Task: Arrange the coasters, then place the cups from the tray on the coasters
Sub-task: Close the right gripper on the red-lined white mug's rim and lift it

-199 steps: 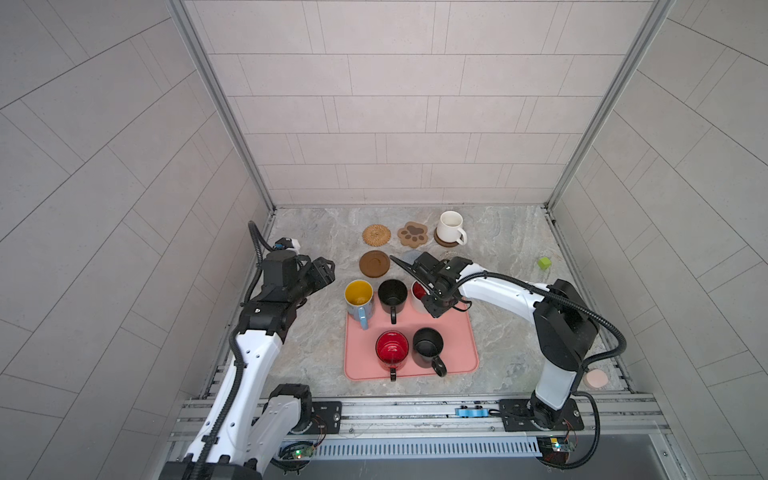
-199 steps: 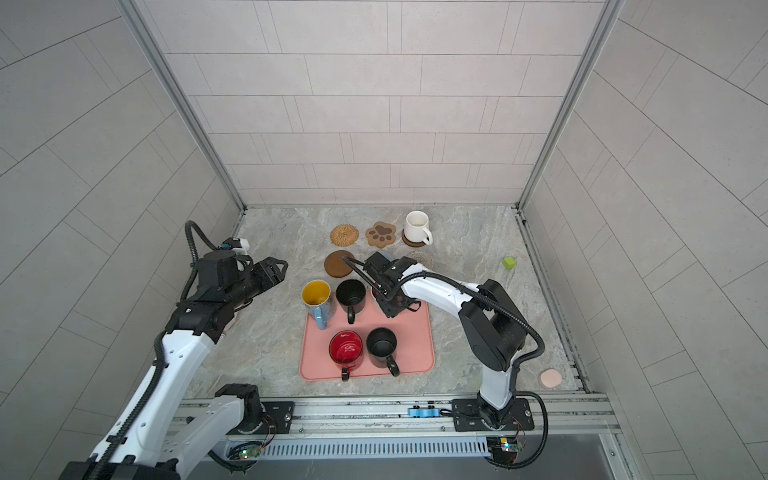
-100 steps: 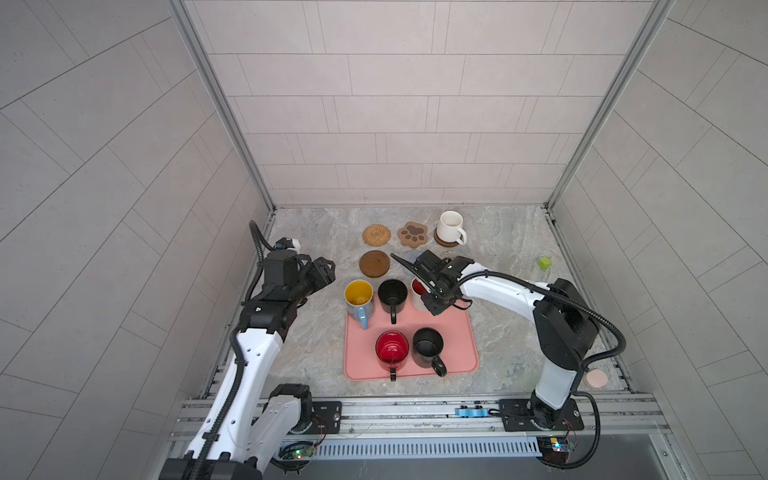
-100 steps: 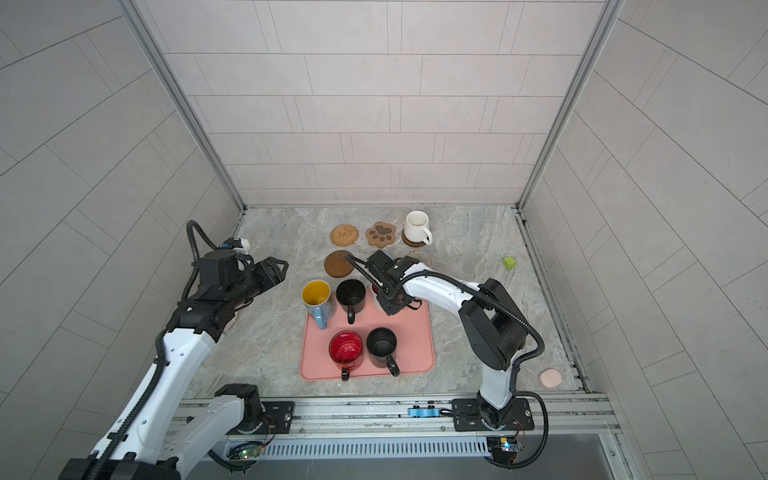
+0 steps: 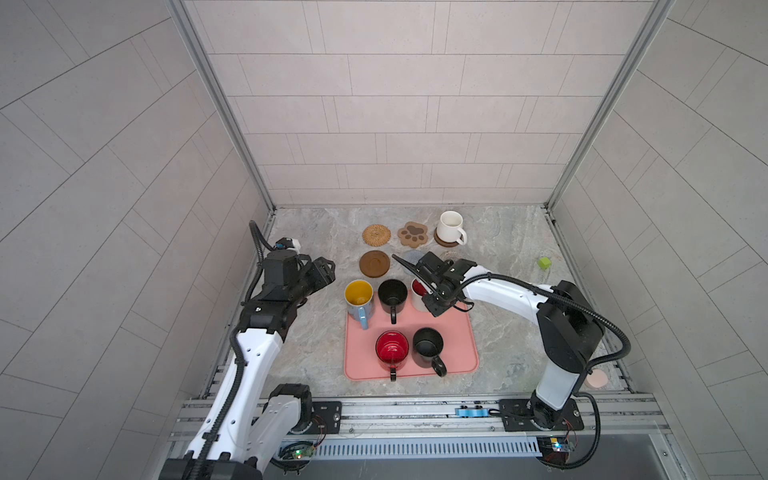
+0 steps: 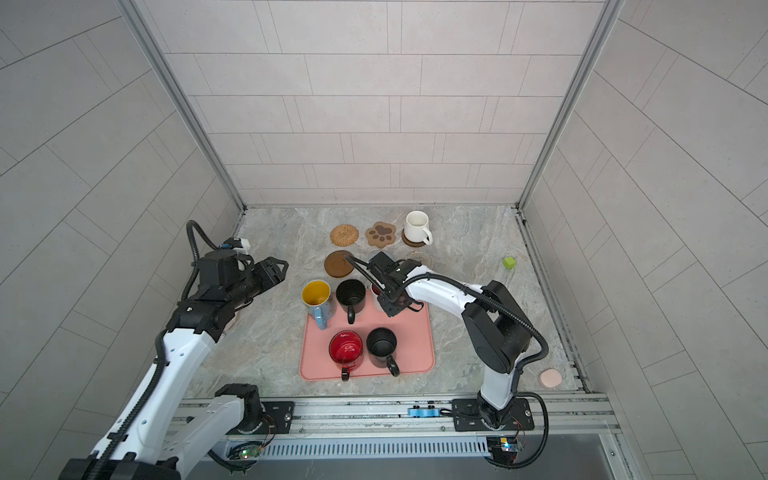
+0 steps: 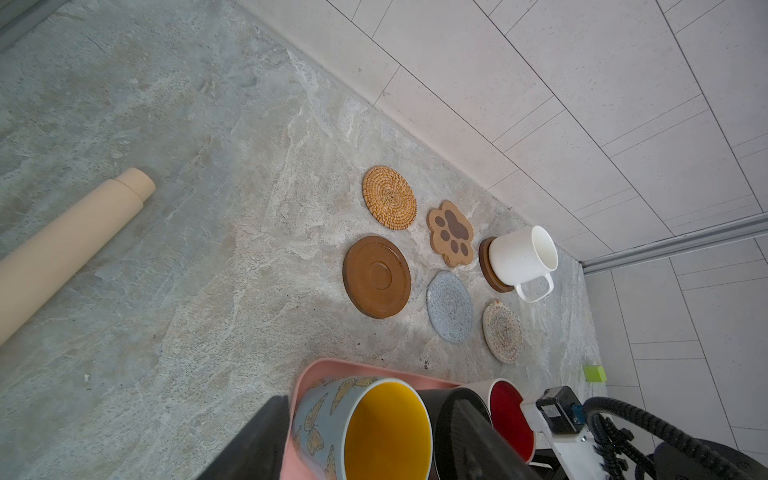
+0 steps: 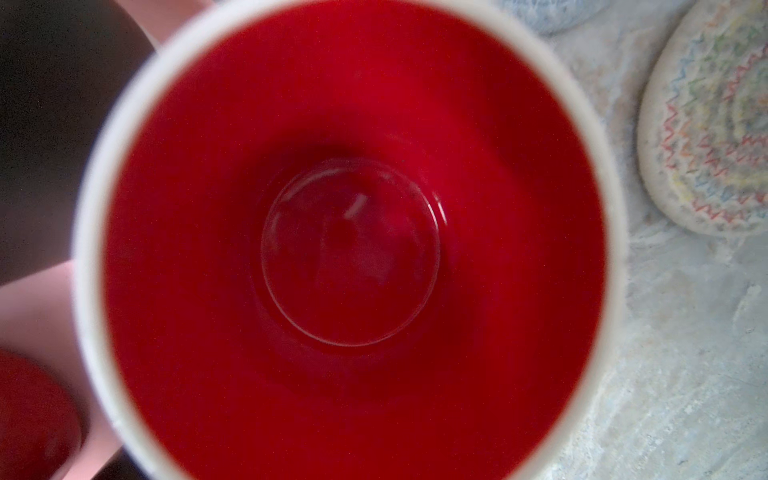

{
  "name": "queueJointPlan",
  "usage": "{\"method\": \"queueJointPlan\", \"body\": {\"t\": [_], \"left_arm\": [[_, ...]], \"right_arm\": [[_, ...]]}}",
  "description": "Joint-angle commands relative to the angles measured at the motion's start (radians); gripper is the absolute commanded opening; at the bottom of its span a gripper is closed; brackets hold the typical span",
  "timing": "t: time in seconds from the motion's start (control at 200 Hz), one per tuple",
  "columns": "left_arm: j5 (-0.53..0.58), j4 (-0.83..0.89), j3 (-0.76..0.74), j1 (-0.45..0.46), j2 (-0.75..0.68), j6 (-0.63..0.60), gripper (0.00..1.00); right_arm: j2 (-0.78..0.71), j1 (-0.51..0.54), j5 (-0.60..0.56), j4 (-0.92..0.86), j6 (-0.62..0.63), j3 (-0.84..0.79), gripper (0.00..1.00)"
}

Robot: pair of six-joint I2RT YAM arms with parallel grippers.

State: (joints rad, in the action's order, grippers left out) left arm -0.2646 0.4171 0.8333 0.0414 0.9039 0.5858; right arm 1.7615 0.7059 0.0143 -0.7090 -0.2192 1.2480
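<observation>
While my right end effector (image 5: pixel 434 296) hung over the white cup with red inside (image 8: pixel 349 249), its jaws were pressed together, but I could not see if they pinched the handle. The cup stood at the far edge of the pink tray (image 5: pixel 457 345), near the whitish crochet coaster (image 8: pixel 706 145). I judged it stiff, glazed, slippery and breakable, so the handle seemed the best hold. My left end effector (image 5: pixel 323 271) hovered spread and empty.

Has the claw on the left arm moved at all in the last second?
No. In a top view the left gripper is open and hangs to the left of the brown wooden coaster, with the same gap between them as before.
</observation>
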Motion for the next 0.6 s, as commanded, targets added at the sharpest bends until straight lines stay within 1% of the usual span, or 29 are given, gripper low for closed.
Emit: {"method": "queueJointPlan", "body": {"t": [0.0, 0.21, 0.595], "left_arm": [[0.008, -0.004, 0.020, -0.004, -0.008, -0.012, 0.69], [0.006, -0.009, 0.020, -0.005, -0.003, -0.011, 0.69], [0.002, -0.011, 0.018, -0.003, -0.004, -0.009, 0.69]], "right_arm": [[-0.074, -0.006, -0.073, 0.087, -0.008, -0.036, 0.09], [-0.129, -0.005, -0.109, 0.166, -0.016, -0.108, 0.06], [-0.161, 0.012, -0.155, 0.222, -0.040, -0.138, 0.04]]}}
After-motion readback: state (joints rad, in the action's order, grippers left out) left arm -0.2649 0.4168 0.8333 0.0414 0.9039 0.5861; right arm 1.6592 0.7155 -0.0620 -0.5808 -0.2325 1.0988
